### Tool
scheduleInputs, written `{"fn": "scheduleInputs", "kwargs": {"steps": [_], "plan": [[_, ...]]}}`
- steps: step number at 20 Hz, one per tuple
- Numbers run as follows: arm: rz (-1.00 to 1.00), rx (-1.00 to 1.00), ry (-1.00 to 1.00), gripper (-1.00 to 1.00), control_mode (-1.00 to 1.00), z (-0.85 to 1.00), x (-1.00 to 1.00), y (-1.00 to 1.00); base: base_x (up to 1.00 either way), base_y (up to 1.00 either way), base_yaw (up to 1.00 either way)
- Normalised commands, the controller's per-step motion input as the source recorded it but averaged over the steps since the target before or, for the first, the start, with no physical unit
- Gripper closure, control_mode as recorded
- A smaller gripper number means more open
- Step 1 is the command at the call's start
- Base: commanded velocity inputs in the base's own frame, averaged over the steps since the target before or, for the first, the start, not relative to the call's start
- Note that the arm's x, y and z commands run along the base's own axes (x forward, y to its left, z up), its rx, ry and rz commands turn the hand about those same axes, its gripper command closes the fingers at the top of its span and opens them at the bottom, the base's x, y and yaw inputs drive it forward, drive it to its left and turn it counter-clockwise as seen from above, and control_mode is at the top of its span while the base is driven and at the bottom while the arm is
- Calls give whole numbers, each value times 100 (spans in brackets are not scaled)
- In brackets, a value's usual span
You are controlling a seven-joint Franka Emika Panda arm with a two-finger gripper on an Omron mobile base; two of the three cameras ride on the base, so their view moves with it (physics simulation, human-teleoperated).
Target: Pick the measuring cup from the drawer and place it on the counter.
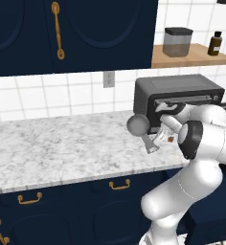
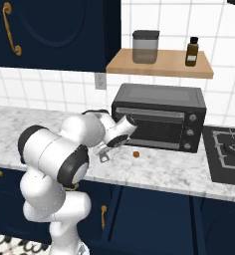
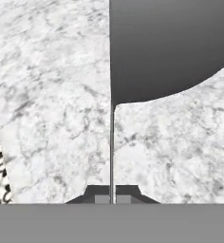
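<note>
Currently the tool grips the cup by its handle, above the worktop. Lower it level before releasing, clear of the toaster oven.

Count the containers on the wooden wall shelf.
2. A grey lidded canister stands toward the left end of the shelf; a small dark bottle stands toward its right end. Nothing else shows on it.

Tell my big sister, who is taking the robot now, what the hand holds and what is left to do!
Gripper: shut on the thin handle of the small matte grey round measuring cup.
Cup: lifted above the white-and-grey speckled marble counter, in front of the black toaster oven.
Done: cup is picked up and carried over the counter.
Left: lower it, open the fingers, back away.
</note>
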Motion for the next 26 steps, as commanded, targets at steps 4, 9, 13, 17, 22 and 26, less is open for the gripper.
{"fn": "scheduleInputs", "kwargs": {"steps": [4,9,13,17,22,26], "plan": [[-2,-8,-24,-100,-100,-67,6,40,0,0,0],[-5,-2,-24,-100,-100,-3,0,17,0,0,0],[-7,2,-23,-100,-100,81,-15,0,0,0,0],[-7,4,-12,-100,-100,100,-19,-1,0,0,0],[-10,2,1,-100,-100,100,-41,-16,0,0,0],[-14,0,3,-100,-100,100,-36,-24,0,0,0]]}}
